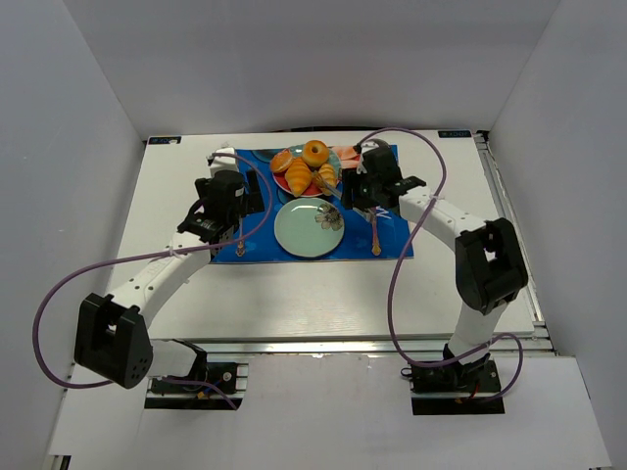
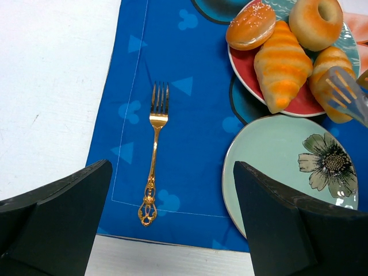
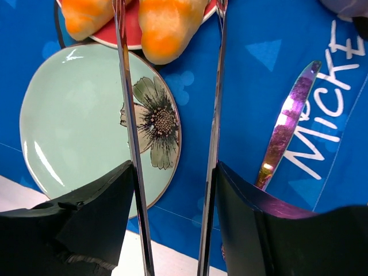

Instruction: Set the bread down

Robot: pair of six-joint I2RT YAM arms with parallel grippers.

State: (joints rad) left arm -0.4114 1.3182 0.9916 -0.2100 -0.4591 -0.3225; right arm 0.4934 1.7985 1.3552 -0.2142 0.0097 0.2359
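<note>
White walls all round, a white table [image 1: 294, 304] below, and a blue mat [image 2: 195, 149] with mouse shapes in the middle. Right claw [image 3: 172, 169] squeezed onto a pair of thin shiny tongs [image 3: 127, 115], one finger on the outside of each arm, the two arms standing apart. Out at the far end, in the right wrist view, one tong arm at 9 o'clock of the bread [image 3: 171, 26] and one at 3 o'clock, with a small gap on both sides, so no pinch yet. Bread lying on the red plate [image 2: 244, 66], just beside a second croissant [image 2: 282, 63] at its 9 o'clock, with a ring doughnut [image 2: 307, 29] and a seedy bun [image 2: 251, 26] further back. At 6 o'clock of the red plate in the top view, a green plate [image 3: 75, 115] with a painted flower, nothing on it, likely the spot for the bread. At 3 o'clock of that plate, a purple knife [image 3: 287, 126]; at 9 o'clock, a gold fork [image 2: 154, 155]. Above the fork, the left claw [image 2: 172, 169], wide open and holding nothing. Now the worries. Too soft a squeeze, and a likely drop onto the mat, short of the green plate. Too hard a squeeze on such a smooth, round shape, and maybe a pop out sideways. Tong arm so close to the second croissant, so maybe a bump or a nudge there. Also a risk of dragging the red plate along.
</note>
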